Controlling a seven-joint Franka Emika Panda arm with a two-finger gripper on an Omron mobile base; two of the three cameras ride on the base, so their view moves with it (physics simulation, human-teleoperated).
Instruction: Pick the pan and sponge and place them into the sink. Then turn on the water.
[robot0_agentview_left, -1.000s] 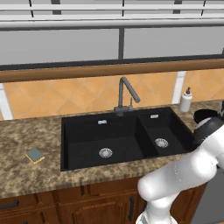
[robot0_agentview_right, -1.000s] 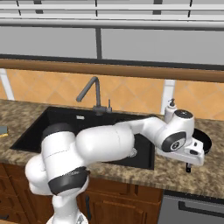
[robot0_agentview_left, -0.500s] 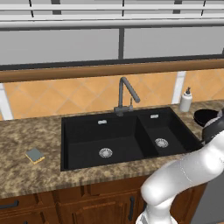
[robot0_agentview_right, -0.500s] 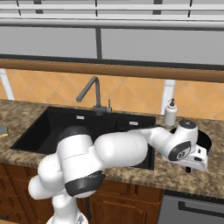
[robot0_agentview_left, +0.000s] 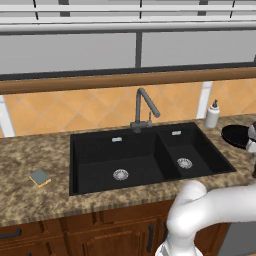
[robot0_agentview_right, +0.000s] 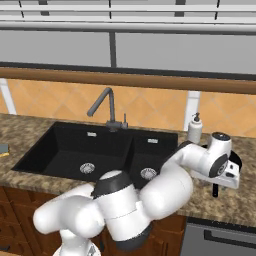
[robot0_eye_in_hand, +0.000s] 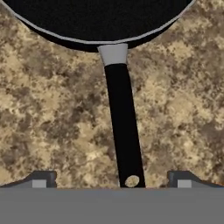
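The gripper (robot0_eye_in_hand: 112, 180) hangs over the speckled brown counter (robot0_eye_in_hand: 48, 118) with its jaws spread wide: in the hand view the two dark fingertips (robot0_eye_in_hand: 43, 179) rise far apart at the bottom, and the thin black handle of the pan (robot0_eye_in_hand: 100, 22) runs straight down between them without touching either, so the pincer is released and grasps nothing. The handle's end, with its small hanging hole, lies about midway between the tips, while the pan's round black bowl with its pale rim sits at the far end, joined to the handle by a short grey neck. In the right base view the white arm reaches from the lower left, across the front of the sink (robot0_agentview_right: 60, 150), and out to the right end of the counter, where the hand (robot0_agentview_right: 222, 165) is turned downward just in front of the pan (robot0_agentview_right: 235, 159), most of which it hides. In the left base view the pan (robot0_agentview_left: 235, 136) rests on the counter (robot0_agentview_left: 30, 155) near its right end, to the right of the sink (robot0_agentview_left: 100, 150) and just beside a white soap bottle (robot0_agentview_left: 213, 115) that stands by the back wall. The sponge (robot0_agentview_left: 39, 177) lies flat, grey-blue face up, on the counter to the left of the sink, near the front edge and well apart from the pan. The dark faucet (robot0_agentview_left: 142, 107) stands behind the divide between the two basins, its spout over the larger basin.
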